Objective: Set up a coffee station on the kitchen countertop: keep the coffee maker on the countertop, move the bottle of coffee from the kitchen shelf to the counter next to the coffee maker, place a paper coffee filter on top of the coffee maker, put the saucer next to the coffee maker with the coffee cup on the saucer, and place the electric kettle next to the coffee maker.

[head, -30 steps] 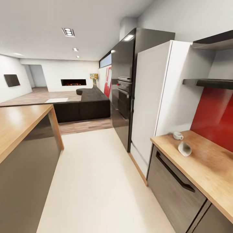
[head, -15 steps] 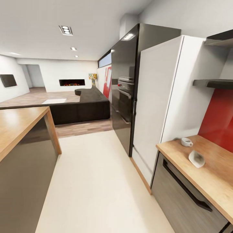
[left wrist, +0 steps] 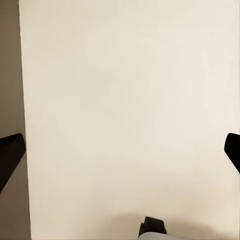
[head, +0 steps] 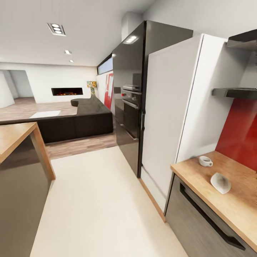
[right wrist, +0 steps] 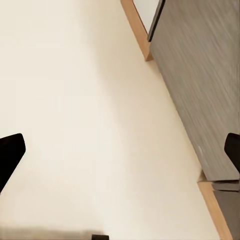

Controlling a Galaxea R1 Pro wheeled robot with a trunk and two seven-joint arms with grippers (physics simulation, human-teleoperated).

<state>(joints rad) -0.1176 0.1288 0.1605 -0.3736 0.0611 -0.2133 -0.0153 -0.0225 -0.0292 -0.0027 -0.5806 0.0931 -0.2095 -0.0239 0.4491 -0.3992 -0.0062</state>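
Note:
In the head view, the kitchen countertop (head: 235,200) runs along the right, light wood over dark grey cabinet fronts. On it stand a tiny white coffee cup (head: 205,161) and, nearer me, a pale paper coffee filter (head: 220,183) lying on its side. The dark kitchen shelf (head: 235,92) hangs on the wall above a red backsplash; nothing shows on its visible part. In the left wrist view my left gripper (left wrist: 120,155) is open over the cream floor, with nothing between its fingers. My right gripper (right wrist: 120,155) in the right wrist view is open too, above the floor beside the cabinet base.
A white fridge (head: 171,117) and a tall black oven unit (head: 130,96) stand past the counter's end. A wood-topped island (head: 14,142) is at the left. Cream floor (head: 96,200) runs between them toward a dark sofa (head: 71,123) and a fireplace.
The head camera has swung right and moved forward: the island has slid toward the left edge. Cup and filter lie as before on the counter.

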